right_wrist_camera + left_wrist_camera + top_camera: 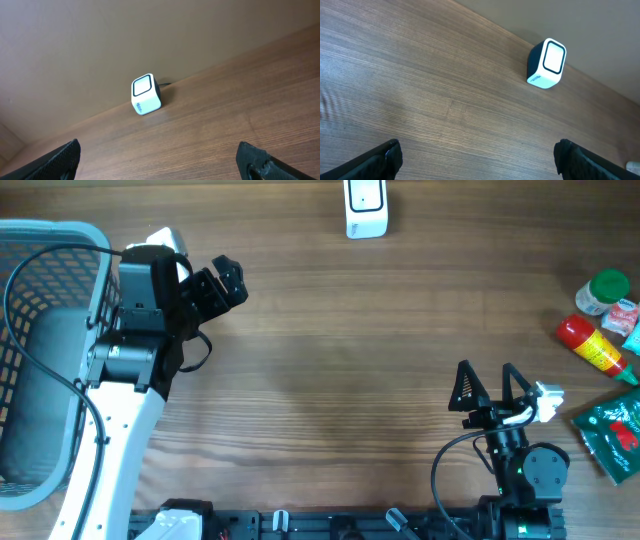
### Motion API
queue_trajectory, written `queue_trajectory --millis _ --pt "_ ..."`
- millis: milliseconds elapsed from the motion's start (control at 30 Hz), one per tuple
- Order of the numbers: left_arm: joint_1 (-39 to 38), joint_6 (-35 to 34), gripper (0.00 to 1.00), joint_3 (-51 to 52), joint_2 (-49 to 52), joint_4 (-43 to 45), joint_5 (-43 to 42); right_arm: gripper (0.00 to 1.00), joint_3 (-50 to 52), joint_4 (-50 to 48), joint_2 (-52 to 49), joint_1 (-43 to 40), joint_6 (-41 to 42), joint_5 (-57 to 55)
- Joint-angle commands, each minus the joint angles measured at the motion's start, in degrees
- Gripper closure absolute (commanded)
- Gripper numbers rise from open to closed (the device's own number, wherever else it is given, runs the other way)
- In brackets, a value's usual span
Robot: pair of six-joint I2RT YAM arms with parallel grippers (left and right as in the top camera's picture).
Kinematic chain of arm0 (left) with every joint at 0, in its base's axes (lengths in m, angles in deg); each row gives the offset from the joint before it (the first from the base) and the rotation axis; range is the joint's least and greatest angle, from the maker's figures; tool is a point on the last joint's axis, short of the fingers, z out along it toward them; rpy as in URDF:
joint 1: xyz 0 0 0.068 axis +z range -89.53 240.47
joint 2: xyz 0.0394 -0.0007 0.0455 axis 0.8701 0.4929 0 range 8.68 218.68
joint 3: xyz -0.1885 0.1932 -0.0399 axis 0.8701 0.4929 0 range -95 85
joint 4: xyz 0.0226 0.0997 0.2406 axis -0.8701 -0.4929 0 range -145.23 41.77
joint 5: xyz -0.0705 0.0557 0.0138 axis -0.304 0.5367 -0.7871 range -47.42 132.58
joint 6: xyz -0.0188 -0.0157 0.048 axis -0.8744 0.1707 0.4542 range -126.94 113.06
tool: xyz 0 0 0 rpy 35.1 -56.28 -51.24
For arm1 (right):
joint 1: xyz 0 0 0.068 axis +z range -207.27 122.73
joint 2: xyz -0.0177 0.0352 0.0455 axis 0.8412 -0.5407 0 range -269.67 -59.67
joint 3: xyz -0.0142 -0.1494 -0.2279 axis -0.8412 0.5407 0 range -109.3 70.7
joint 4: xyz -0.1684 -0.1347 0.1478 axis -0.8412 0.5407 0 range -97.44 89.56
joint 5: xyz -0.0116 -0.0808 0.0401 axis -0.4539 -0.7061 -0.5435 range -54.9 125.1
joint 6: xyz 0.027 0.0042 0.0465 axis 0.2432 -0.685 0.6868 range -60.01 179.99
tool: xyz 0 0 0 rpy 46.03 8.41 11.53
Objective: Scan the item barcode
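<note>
A white barcode scanner [366, 208] stands at the far edge of the wooden table; it also shows in the left wrist view [546, 63] and the right wrist view [146, 94]. Items lie at the right edge: a red and yellow bottle [594, 346], a green-capped jar [603, 291] and a green packet [613, 433]. My left gripper [226, 284] is open at the left, beside the basket, holding nothing. My right gripper [487, 385] is open near the front, left of the items, with nothing between its fingers.
A light blue mesh basket [45, 330] with a grey lining fills the left side, crossed by a black cable. A small light blue and pink package [625, 315] lies by the jar. The arm bases sit along the front edge.
</note>
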Motion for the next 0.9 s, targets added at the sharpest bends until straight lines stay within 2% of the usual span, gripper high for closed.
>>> queue_trajectory --millis 0,533,667,867 --pt "0.33 1.09 0.00 -0.15 0.02 0.15 0.57 0.00 0.04 -0.24 0.76 0.28 0.57 -1.03" --pt "-0.07 1.09 0.00 -0.15 -2.29 -0.31 0.57 0.00 0.04 -0.24 0.76 0.28 0.55 -1.03" --pt "-1.46 1.07 0.00 -0.15 -8.57 -2.05 0.57 0.00 0.04 -0.24 0.76 0.28 0.57 -1.01" --pt "-2.97 1.07 0.00 -0.15 -25.31 -4.13 0.57 0.00 0.04 -0.24 0.76 0.28 0.55 -1.01"
